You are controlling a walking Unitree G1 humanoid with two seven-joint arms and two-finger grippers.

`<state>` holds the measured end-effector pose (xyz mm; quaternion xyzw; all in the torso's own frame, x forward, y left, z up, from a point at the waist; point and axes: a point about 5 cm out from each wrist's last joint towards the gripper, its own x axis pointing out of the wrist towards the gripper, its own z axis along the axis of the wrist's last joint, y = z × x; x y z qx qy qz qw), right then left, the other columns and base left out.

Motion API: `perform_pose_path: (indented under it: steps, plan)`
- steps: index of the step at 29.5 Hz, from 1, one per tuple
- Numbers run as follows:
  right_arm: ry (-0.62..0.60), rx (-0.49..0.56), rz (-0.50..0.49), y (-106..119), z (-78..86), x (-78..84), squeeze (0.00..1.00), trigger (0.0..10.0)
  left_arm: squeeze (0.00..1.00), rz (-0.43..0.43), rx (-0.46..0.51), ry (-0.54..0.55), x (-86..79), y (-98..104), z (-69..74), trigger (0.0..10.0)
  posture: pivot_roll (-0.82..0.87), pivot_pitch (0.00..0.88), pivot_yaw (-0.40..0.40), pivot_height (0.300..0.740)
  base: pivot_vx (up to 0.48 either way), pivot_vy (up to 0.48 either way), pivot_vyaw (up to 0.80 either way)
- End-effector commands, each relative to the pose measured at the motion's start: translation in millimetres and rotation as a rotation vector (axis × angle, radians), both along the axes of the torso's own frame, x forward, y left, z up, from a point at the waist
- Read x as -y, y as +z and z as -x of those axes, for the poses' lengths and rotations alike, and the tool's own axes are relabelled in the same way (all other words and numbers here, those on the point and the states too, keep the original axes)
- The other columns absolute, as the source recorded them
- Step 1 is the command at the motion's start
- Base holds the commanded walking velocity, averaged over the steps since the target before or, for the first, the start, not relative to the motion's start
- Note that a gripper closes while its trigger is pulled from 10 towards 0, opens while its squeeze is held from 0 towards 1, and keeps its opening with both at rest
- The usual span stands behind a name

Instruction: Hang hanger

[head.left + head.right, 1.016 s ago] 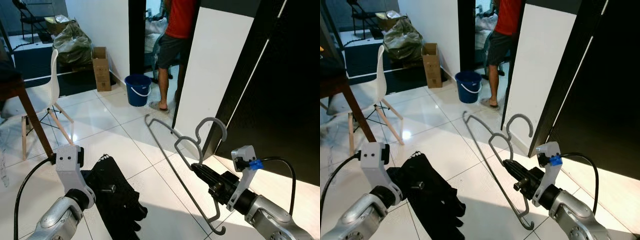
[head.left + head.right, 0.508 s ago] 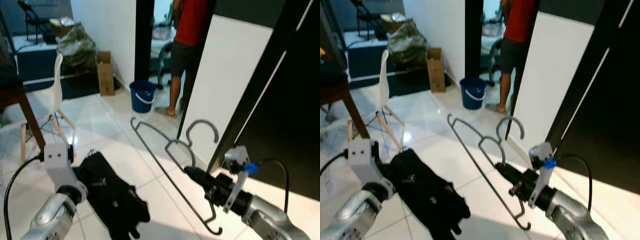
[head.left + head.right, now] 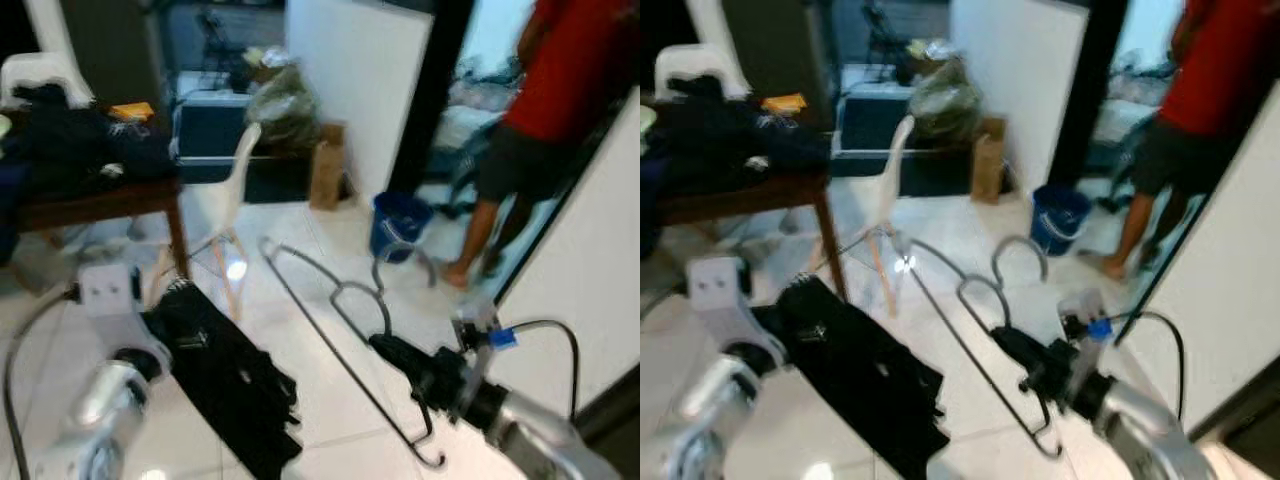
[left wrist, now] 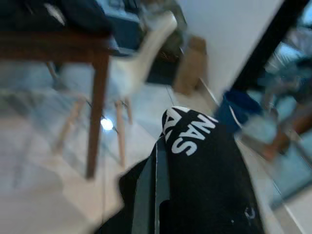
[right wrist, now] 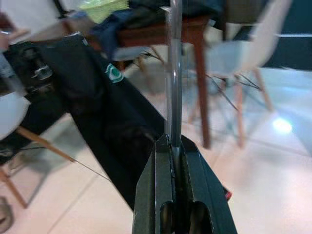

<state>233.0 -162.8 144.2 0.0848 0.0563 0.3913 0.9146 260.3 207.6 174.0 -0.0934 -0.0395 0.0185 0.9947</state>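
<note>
A grey wire hanger hangs tilted over the white floor tiles, its hook pointing away from me. My right gripper is shut on the hanger's wire near the neck; in the right wrist view the fingers pinch the thin rod. A black garment with white lettering droops from my left gripper, which is shut on its upper edge. The cloth hides most of the left fingers. The pictures are blurred.
A dark wooden table piled with clothes stands to the left, a white chair beside it. Ahead are a cardboard box and a blue bucket. A person in a red shirt stands in the doorway at right.
The whole view has swung left, bringing the table and clothes pile in and pushing the dark door out at the right. Both grippers keep their hold.
</note>
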Motion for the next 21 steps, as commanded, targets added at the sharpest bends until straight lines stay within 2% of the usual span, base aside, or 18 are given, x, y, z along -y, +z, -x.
perform_pose_path:
  steps: [1, 11, 14, 15, 21]
  plan:
    - [-0.018, 0.008, 0.007, 1, 1.5, 5.7, 0.00, 10.0, 0.00, -0.010, 0.026, -0.013, 3.8, 4, -1.6, 10.0, 0.01, 0.000, -0.067, 0.740, 0.480, 0.000, 0.73]
    - [-0.030, 0.009, 0.003, 1, 1.1, 6.3, 0.00, 10.0, 0.00, -0.031, 0.109, 0.006, -1.6, 30, -10.8, 10.0, 0.01, 0.000, -0.062, 0.740, 0.480, 0.000, 0.74]
    - [-0.025, 0.011, -0.003, 1, 0.8, 5.2, 0.00, 10.0, 0.00, -0.038, 0.168, 0.022, -5.2, 49, -15.0, 10.0, 0.01, 0.000, -0.059, 0.740, 0.480, 0.000, 0.74]
    - [-0.025, 0.011, -0.003, 1, 0.8, 5.2, 0.00, 10.0, 0.00, -0.038, 0.168, 0.022, -5.2, 49, -15.0, 10.0, 0.01, 0.000, -0.059, 0.740, 0.480, 0.000, 0.74]
    - [-0.047, -0.012, -0.032, 1, -1.0, 6.2, 0.00, 10.0, 0.00, -0.046, 0.239, 0.034, -8.5, 72, -21.6, 10.0, 0.01, 0.000, -0.058, 0.740, 0.480, 0.000, 0.14]
